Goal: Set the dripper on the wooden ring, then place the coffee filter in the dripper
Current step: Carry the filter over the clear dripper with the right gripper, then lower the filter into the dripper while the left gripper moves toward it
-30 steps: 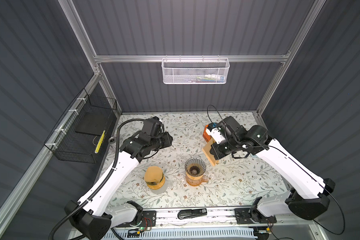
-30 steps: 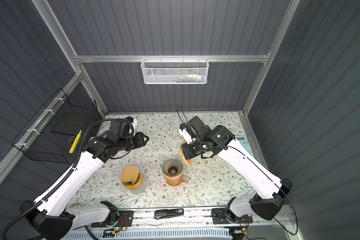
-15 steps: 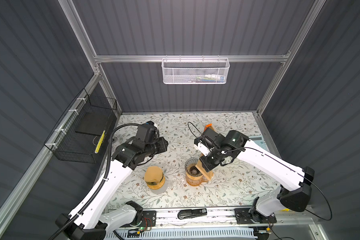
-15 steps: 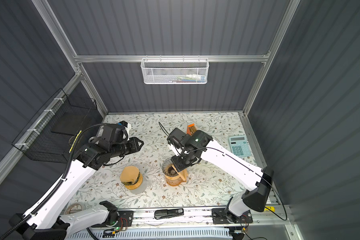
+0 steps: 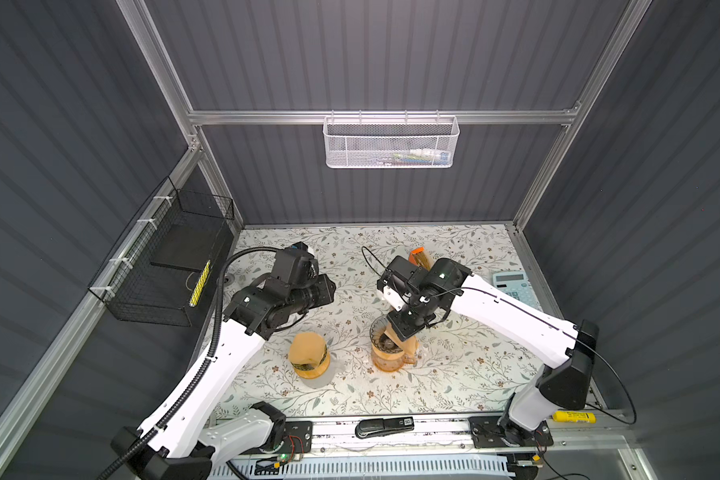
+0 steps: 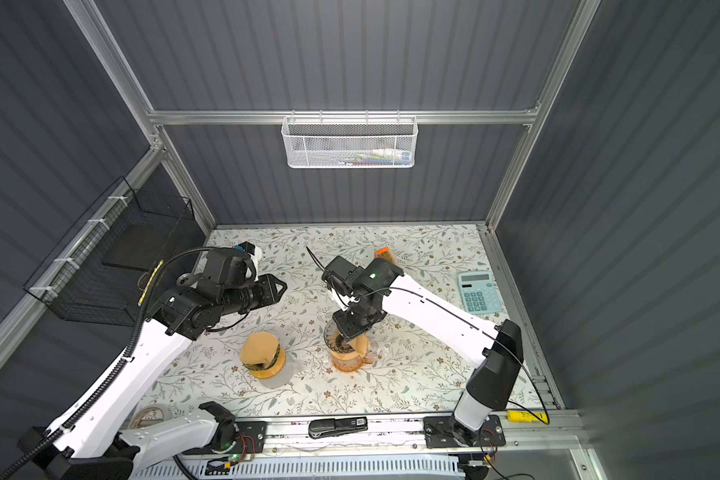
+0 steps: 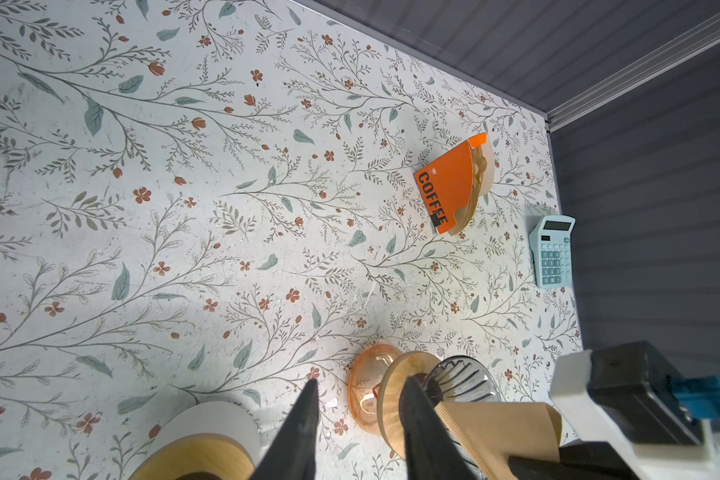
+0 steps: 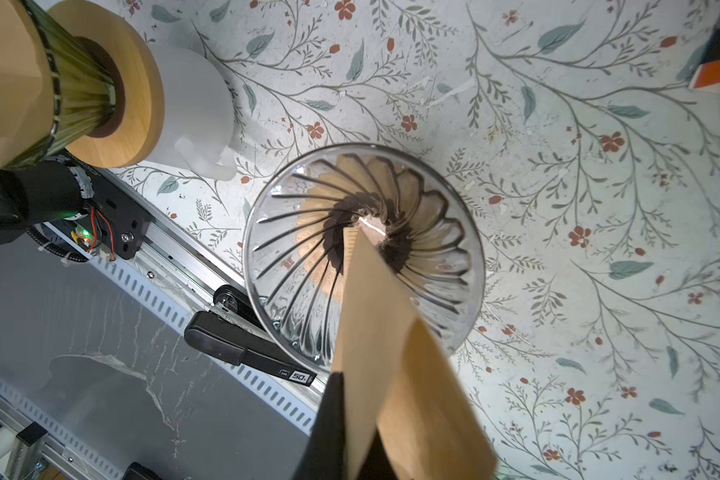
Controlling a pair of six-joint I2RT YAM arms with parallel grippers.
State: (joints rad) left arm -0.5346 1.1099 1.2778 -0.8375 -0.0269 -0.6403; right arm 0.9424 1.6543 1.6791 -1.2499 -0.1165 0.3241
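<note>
Two mesh baskets [image 5: 391, 143], ribbed walls [image 5: 371, 54], floral tabletop [image 5: 454, 374] under dripper [image 5: 379, 338]

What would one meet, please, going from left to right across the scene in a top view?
Black wire basket → paper-lined dripper on a white pitcher → glass dripper → calculator.

You're holding matt brown paper: the coffee filter [image 8: 375, 316], crimped along its seam. Dripper [image 8: 445, 249]: clear, ribbed, glossy; glass or plastic, can't tell. It has a smooth wooden collar [image 7: 391, 399] and sits on a glossy amber carafe [image 7: 364, 390]. Table cover [image 8: 558, 166]: printed sheet, low sheen, scuffed. Rail [image 8: 175, 266]: bare aluminium. Filter pack [image 7: 445, 187]: matt orange card. Calculator [image 7: 551, 253]: smooth plastic.
</note>
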